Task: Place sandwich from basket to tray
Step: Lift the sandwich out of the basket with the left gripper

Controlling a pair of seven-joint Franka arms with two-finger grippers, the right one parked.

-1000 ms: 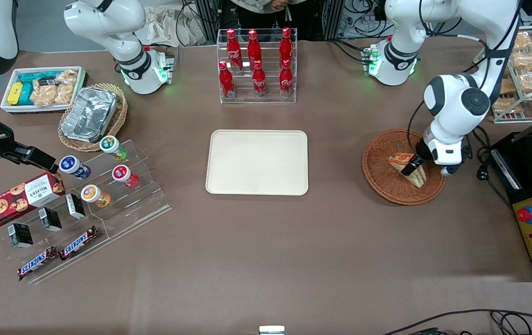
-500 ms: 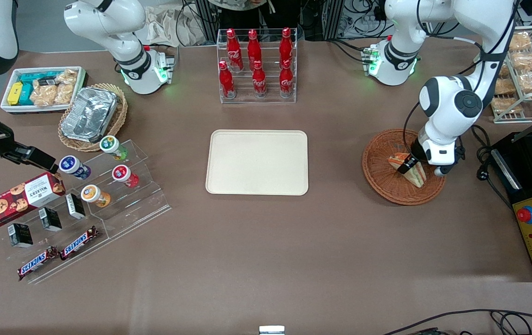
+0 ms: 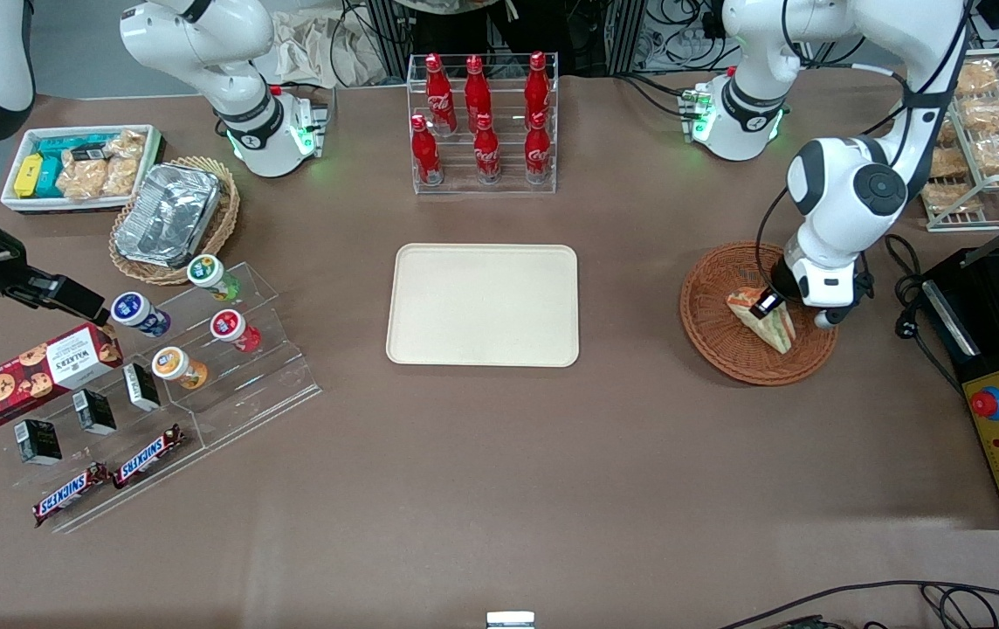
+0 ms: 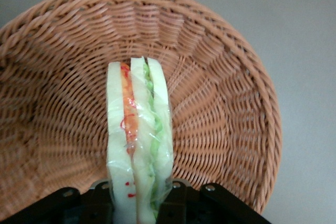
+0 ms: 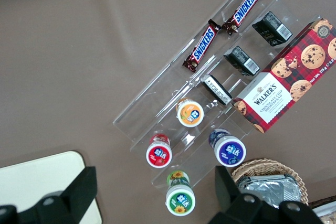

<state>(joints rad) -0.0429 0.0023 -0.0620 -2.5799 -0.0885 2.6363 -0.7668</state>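
Sandwich point(image 3: 762, 318) is sitting in your reddish-brown basket point(image 3: 713, 328), toward the working arm's end of the table, and your gripper point(image 3: 768, 305) is down inside that basket with it. From the front camera, the dark fingers are meeting the wedge at its upper end, about twelve o'clock on the bread, while the pale point is trailing off toward five o'clock across the weave. The wrist camera is showing you the sandwich point(image 4: 139, 145) standing on edge, red, orange and green layers running straight up the middle, with the dark finger bases point(image 4: 181, 200) flanking it on both sides and the bread wedged between them, so you are pinching the sandwich. The basket point(image 4: 226, 103) wall is curving around it, and the front camera is showing the wedge over the basket floor, though you cannot tell whether it is touching the weave or just clear of it. Your cream tray point(image 3: 482, 304) is lying well apart, at nine o'clock from the basket, mid-table.
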